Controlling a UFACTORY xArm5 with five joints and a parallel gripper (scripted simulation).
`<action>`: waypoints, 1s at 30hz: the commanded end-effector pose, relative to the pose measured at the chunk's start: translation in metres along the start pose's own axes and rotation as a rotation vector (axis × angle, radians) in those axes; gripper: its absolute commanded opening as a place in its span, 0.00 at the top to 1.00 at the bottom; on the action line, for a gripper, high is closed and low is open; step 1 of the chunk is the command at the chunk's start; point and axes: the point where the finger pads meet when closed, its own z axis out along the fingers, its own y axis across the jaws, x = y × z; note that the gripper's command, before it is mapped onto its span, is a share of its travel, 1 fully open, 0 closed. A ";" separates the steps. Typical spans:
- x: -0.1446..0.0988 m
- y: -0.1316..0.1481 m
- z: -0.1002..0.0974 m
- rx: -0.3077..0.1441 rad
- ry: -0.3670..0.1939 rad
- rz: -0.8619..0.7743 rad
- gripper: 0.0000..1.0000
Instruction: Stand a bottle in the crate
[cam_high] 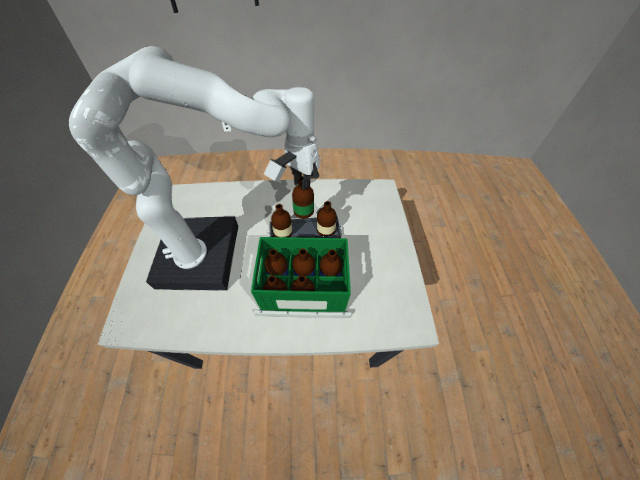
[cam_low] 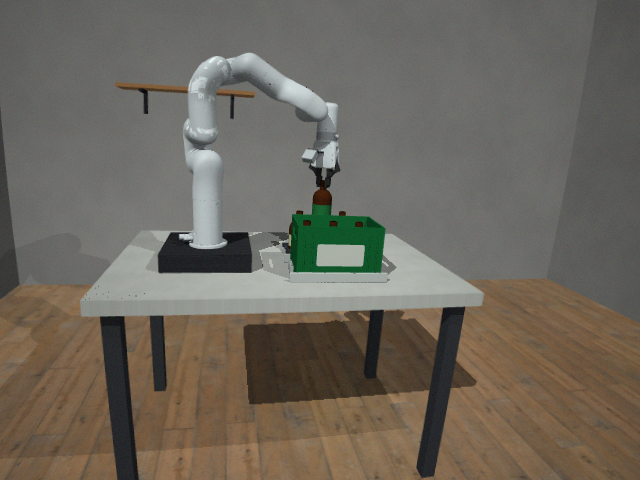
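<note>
My gripper (cam_high: 303, 181) is shut on the neck of a brown bottle with a green label (cam_high: 302, 201) and holds it up above the dark tray (cam_high: 305, 226); in the side view the gripper (cam_low: 322, 182) holds this bottle (cam_low: 321, 201) higher than the crate's rim. Two brown bottles with cream labels (cam_high: 281, 221) (cam_high: 326, 219) stand upright on the tray behind the crate. The green crate (cam_high: 295, 277) holds three bottles in its back row and two in the front row; the front right cell (cam_high: 330, 284) is empty.
The crate rests on a flat white plate (cam_low: 338, 276) on the white table. The arm's black base block (cam_high: 192, 253) lies left of the crate. A wooden shelf (cam_low: 183, 90) hangs on the back wall.
</note>
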 end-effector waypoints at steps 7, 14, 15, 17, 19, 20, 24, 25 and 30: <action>-0.001 -0.001 -0.003 0.002 -0.004 0.000 1.00; -0.001 -0.001 -0.003 0.002 -0.004 0.000 1.00; -0.001 -0.001 -0.003 0.002 -0.004 0.000 1.00; -0.001 -0.001 -0.003 0.002 -0.004 0.000 1.00; -0.001 -0.001 -0.003 0.002 -0.004 0.000 1.00; -0.001 -0.001 -0.003 0.002 -0.004 0.000 1.00; -0.001 -0.001 -0.003 0.002 -0.004 0.000 1.00; -0.001 -0.001 -0.003 0.002 -0.004 0.000 1.00; -0.001 -0.001 -0.005 0.002 -0.004 0.000 1.00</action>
